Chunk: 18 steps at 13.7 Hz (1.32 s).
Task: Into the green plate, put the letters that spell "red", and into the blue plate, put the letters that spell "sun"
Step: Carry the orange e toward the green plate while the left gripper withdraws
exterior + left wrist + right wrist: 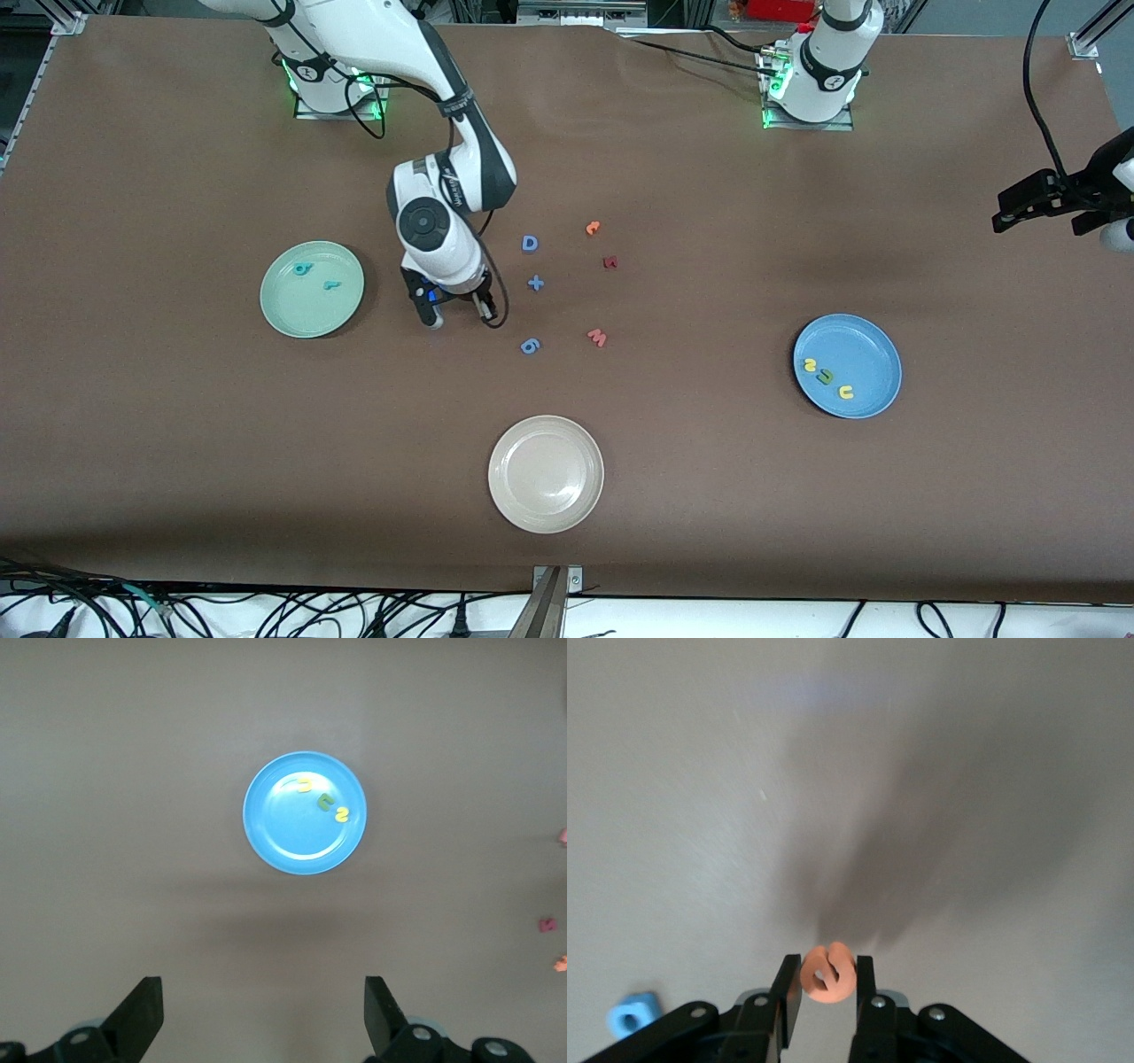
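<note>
My right gripper (458, 312) hangs over the table between the green plate (301, 312) and the loose letters. It is shut on the orange "e" (827, 975), which sits face up between the fingertips. On the green plate lie the teal "d" (304, 268) and the teal "r" (331, 285). The blue plate (866, 350) toward the left arm's end holds the yellow "s" (810, 364), the green "n" (825, 376) and the yellow "u" (846, 392). My left gripper (264, 1019) waits high above the table's end, open and empty, looking down on the blue plate (288, 828).
Loose on the table's middle lie a blue D (530, 243), a blue plus (535, 283), a blue 6 (530, 346), a pink W (597, 337), a dark red letter (609, 262) and another orange piece (593, 228). A beige-white plate (546, 474) sits nearest the front camera.
</note>
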Each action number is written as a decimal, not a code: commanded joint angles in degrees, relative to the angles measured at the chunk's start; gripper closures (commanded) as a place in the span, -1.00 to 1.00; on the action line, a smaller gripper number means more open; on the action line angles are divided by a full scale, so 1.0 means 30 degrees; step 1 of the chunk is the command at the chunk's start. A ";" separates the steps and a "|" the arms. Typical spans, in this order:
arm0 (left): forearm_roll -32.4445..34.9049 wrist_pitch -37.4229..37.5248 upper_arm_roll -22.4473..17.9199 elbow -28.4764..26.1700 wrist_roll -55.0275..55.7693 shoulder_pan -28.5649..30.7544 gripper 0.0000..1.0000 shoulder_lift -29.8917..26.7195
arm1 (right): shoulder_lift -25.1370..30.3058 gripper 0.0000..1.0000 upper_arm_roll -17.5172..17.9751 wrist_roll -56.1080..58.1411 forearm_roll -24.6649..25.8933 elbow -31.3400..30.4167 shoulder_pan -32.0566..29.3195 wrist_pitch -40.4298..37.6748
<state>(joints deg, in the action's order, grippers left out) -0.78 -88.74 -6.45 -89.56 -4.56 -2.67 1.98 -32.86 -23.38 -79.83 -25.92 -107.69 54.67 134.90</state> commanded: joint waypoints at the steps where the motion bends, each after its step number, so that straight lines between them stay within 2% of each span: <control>1: -0.0561 -0.0157 -0.0194 0.0205 -0.0150 0.0068 -1.00 0.0275 | 0.1898 1.00 -0.1546 0.1702 -0.0326 -0.0226 0.0057 -0.2770; 4: -0.0532 -0.0157 -0.0194 0.0176 -0.0179 0.0127 -1.00 0.0538 | 0.2925 1.00 -0.3829 0.4539 -0.0326 -0.0226 0.0057 -0.5757; 7: -0.0532 -0.0215 -0.0194 0.0176 -0.0150 0.0098 -1.00 0.0627 | 0.3103 1.00 -0.6114 0.7908 -0.0326 -0.0255 0.0057 -0.8396; 10: -0.0298 -0.0158 -0.0194 0.0206 -0.0179 -0.0020 -1.00 0.0862 | 0.2462 1.00 -0.8169 1.2243 -0.0296 -0.1013 -0.0060 -0.8903; 15: -0.0269 -0.0157 -0.0224 0.0323 -0.0121 -0.0048 -1.00 0.1038 | 0.0586 1.00 -0.8437 1.8249 -0.0297 -0.2186 -0.2604 -0.7326; 18: -0.0298 -0.0157 -0.0194 0.0352 -0.0092 -0.0137 -1.00 0.1067 | -0.0322 1.00 -0.8379 1.9842 -0.0355 -0.2861 -0.3311 -0.5832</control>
<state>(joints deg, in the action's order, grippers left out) -0.87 -89.21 -6.67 -89.65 -4.60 -2.61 4.54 -32.50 -48.53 -23.12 -25.92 -115.23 44.96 114.94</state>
